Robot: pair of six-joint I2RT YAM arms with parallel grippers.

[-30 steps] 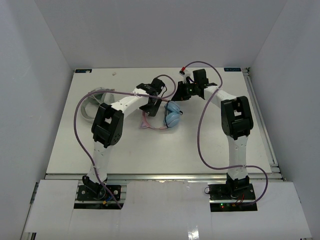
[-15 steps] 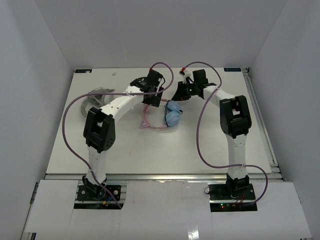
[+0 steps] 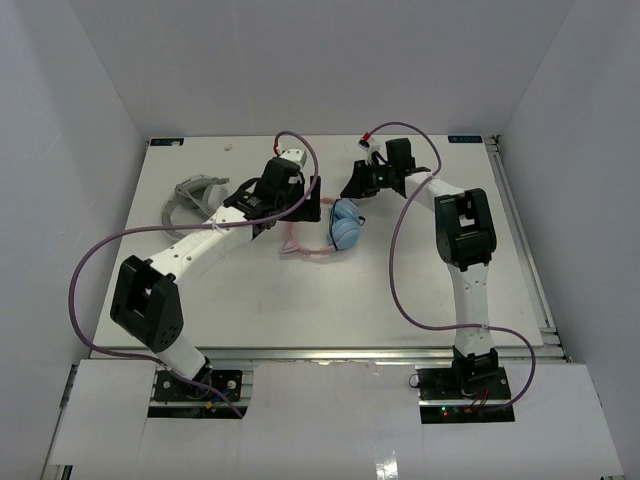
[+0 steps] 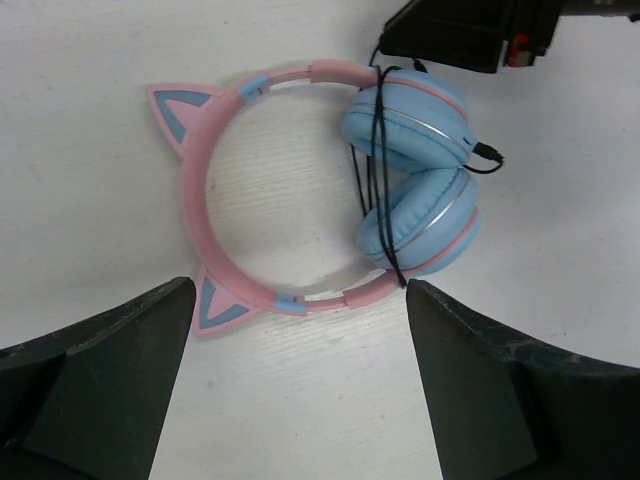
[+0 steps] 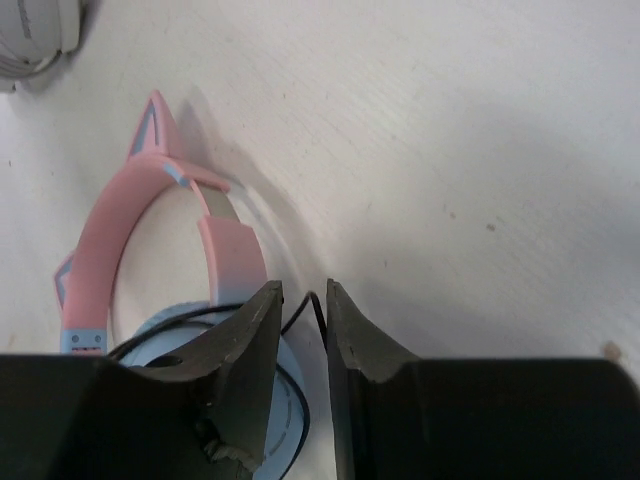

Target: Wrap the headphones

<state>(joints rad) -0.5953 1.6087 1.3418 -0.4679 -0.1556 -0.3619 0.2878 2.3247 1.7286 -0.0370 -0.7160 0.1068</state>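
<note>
The headphones [image 3: 338, 228] lie flat mid-table, pink cat-ear headband [image 4: 205, 190] to the left and light-blue earcups [image 4: 412, 165] folded together. The black cable [image 4: 372, 170] is wound round the earcups, its plug [image 4: 488, 154] sticking out to the right. My left gripper [image 3: 303, 207] hovers over the headband, jaws wide open and empty [image 4: 298, 300]. My right gripper [image 3: 351, 187] is at the far side of the earcups. Its jaws [image 5: 304, 290] stand a narrow gap apart with a bend of cable [image 5: 318, 305] between them.
A grey-white looped band [image 3: 192, 195] lies at the far left, behind the left arm; it also shows in the right wrist view [image 5: 35, 35]. Purple arm cables [image 3: 400, 260] loop over the table. White walls enclose the table on three sides.
The left arm's elbow has swung down and to the left, and its gripper has drawn back a little from the headphones. The right gripper and the headphones have hardly moved.
</note>
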